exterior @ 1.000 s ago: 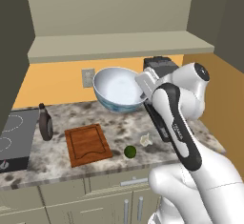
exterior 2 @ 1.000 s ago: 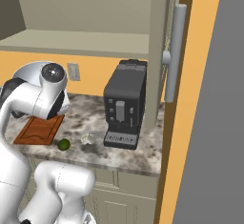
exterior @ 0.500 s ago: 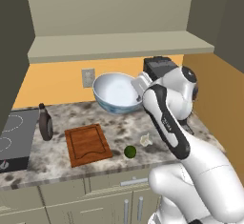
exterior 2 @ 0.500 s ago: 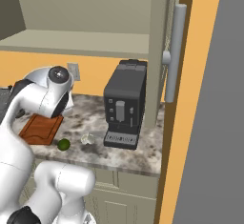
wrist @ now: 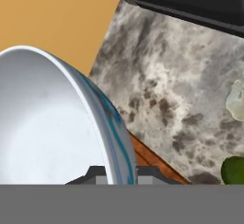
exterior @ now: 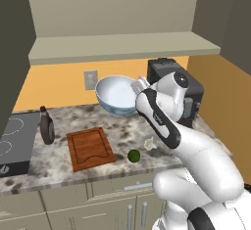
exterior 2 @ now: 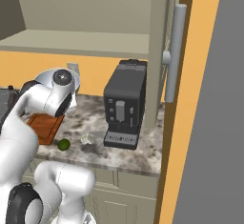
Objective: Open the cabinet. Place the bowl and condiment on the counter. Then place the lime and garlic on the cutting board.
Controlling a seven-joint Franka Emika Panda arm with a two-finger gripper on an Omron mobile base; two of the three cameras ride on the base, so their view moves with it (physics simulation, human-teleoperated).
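We have carried the bowl (exterior: 116, 94) lower, our gripper (wrist: 116, 174) clamped on its rim above the counter (exterior: 122, 126); cabinet (exterior: 117, 43) open, condiment (exterior: 47, 126) down; lime (exterior: 134, 155) and garlic (exterior: 150, 143) still lie right of the cutting board (exterior: 89, 147).

Even, soft, slightly blurry rendered light

I see my pincer (exterior: 140, 83) holding the bowl (exterior: 116, 95) above the bench (exterior: 122, 134), with the cutting board (exterior: 89, 148), lime (exterior: 134, 155) and garlic (exterior: 149, 143) below.
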